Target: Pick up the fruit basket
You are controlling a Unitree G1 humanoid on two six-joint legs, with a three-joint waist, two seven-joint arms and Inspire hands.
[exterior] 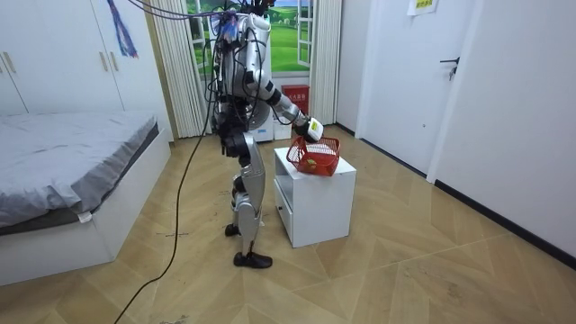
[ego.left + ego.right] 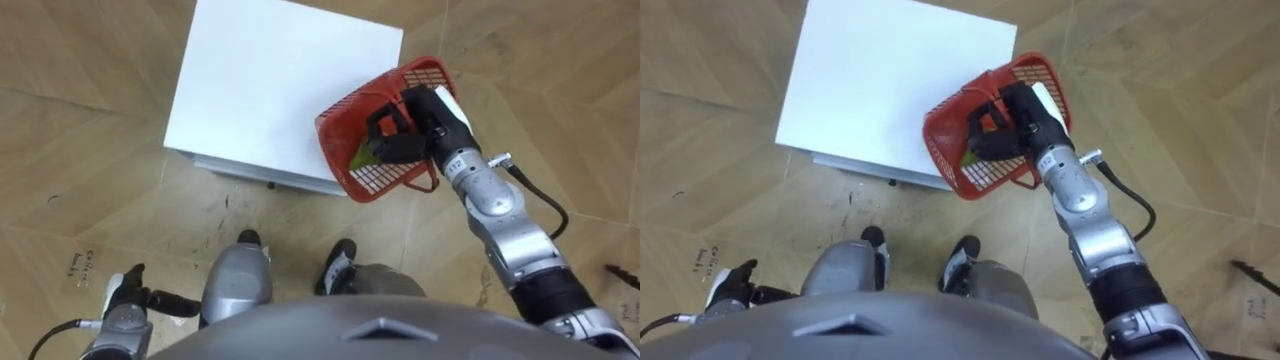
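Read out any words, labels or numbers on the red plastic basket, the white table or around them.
Nothing is legible.
Dark scribbles on the wooden floor: too blurred to read.
Yellow sign across the room: too small to read.
Red plastic mesh basket, white square table: no print seen.

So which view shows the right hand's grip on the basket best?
Left eye view: the right hand, from above, fingers curled round the red basket's handle. Right eye view shows the same; room view shows it small, side-on, above the cabinet.
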